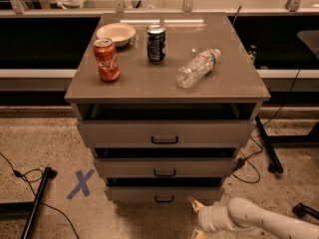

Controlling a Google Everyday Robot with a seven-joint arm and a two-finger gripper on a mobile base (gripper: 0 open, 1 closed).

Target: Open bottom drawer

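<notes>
cabinet top (234, 76) — bowl (115, 33), cans (106, 59) (156, 44), bottle (198, 67), tool (197, 218) below

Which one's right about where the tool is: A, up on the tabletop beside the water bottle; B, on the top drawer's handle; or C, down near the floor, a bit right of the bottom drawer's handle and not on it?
C: the tool sits low over the floor, below and to the right of the bottom drawer, clear of its handle.

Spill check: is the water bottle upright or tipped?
Tipped: water bottle lies on its side on the cabinet top; gripper sits low, near the bottom drawer.
</notes>
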